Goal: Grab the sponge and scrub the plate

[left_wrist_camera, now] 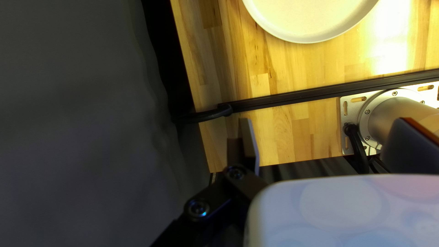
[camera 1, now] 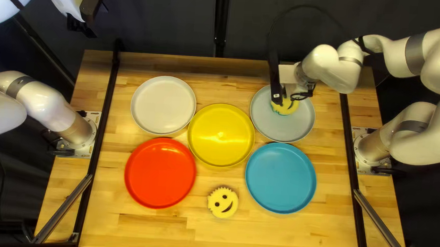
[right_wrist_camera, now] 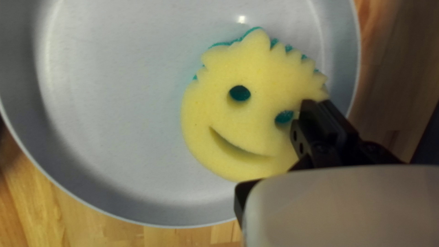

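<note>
Top left view: yellow sponge [camera 1: 289, 108] seen on grey plate [camera 1: 305, 125], held by right gripper [camera 1: 303, 94]; second sponge [camera 1: 223, 202] seen between red plate [camera 1: 160, 173] and blue plate [camera 1: 280, 178].

Left wrist view: left gripper [camera 1: 82, 28] spread wide.

Right wrist view: sponge clenched near edge; smiling face turned up, spiky hair, teal underside glimpsed.
</note>
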You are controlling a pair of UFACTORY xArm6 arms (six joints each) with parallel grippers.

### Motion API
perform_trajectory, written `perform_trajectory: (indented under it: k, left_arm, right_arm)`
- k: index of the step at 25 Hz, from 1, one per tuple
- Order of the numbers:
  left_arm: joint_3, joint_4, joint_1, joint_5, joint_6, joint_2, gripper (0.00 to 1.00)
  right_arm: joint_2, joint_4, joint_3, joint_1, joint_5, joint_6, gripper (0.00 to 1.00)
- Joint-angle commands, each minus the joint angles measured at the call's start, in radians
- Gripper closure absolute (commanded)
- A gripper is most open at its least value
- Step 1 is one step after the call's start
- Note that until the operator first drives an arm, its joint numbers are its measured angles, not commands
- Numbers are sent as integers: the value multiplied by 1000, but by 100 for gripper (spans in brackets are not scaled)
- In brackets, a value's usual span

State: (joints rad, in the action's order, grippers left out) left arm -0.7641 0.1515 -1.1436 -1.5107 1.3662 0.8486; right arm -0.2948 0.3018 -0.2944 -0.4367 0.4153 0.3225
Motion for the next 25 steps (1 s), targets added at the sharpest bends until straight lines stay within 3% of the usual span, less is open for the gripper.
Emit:
perform_trajectory:
  k: [1, 5, 9, 14, 25]
  left_arm:
    - [0, 0, 0, 0, 0, 0, 0]
    - [0, 0, 0, 0, 0, 0, 0]
    - [0, 0, 0, 0, 0, 0, 0]
    - [0, 0, 0, 0, 0, 0, 0]
    - [0, 0, 0, 0, 0, 0, 0]
  right_arm:
    - [-76, 15, 60, 39, 18, -30, 100]
    - [-110, 31, 96, 62, 18, -56, 100]
    - [-111, 25, 105, 33, 9, -19, 100]
    - [-41, -9, 63, -59, -35, 96, 100]
    - [48, -55, -20, -146, -50, 223, 100]
